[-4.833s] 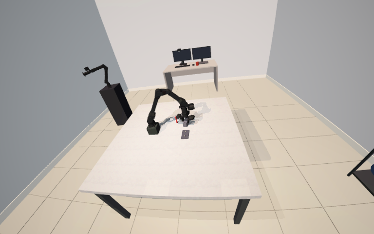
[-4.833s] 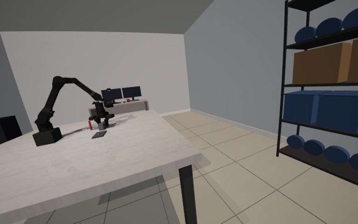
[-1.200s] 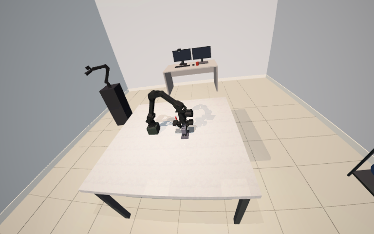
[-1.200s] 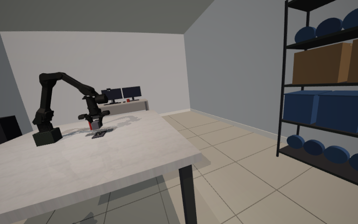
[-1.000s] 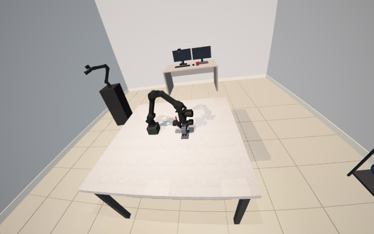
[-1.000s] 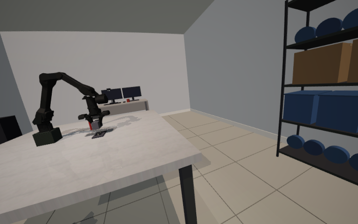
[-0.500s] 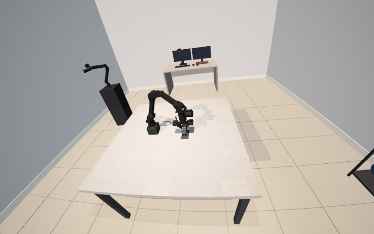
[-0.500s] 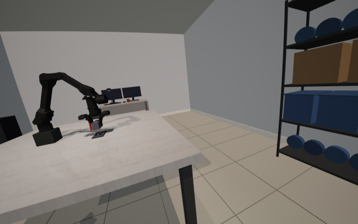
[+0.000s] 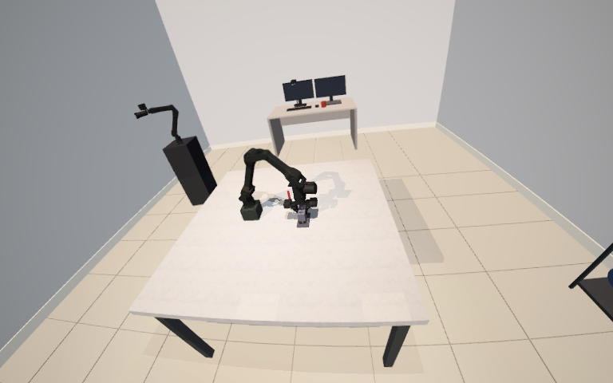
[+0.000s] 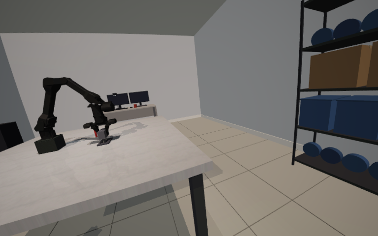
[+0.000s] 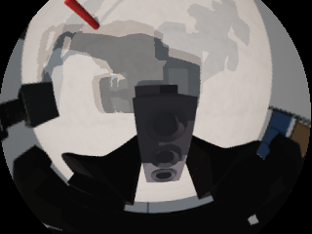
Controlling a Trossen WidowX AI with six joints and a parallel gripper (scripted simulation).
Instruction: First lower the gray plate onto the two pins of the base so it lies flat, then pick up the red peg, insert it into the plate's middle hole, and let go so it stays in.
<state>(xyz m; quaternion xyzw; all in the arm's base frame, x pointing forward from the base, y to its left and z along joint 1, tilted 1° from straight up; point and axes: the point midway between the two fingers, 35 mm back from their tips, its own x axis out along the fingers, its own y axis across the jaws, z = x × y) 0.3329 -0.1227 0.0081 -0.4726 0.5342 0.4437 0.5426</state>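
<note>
The gray plate (image 9: 302,215) (image 10: 102,134) (image 11: 165,141) is held between the fingers of my gripper (image 9: 301,210) (image 10: 102,133) (image 11: 160,133), which is shut on it. The wrist view shows round holes along its face. The plate is just over the dark base (image 9: 302,224) (image 10: 104,142), and a dark edge in the wrist view, at the plate's far end, looks like part of the base. The base's pins are mostly hidden, and I cannot tell whether plate and base touch. The red peg (image 9: 288,194) (image 10: 95,133) (image 11: 83,15) stands upright behind the gripper, apart from the plate.
The arm's box-shaped mount (image 9: 251,211) (image 10: 50,144) is on the white table (image 9: 280,266) (image 10: 91,172), left of the base. A desk (image 9: 311,115) with two monitors is beyond the table. A shelf rack (image 10: 298,83) is off to the right.
</note>
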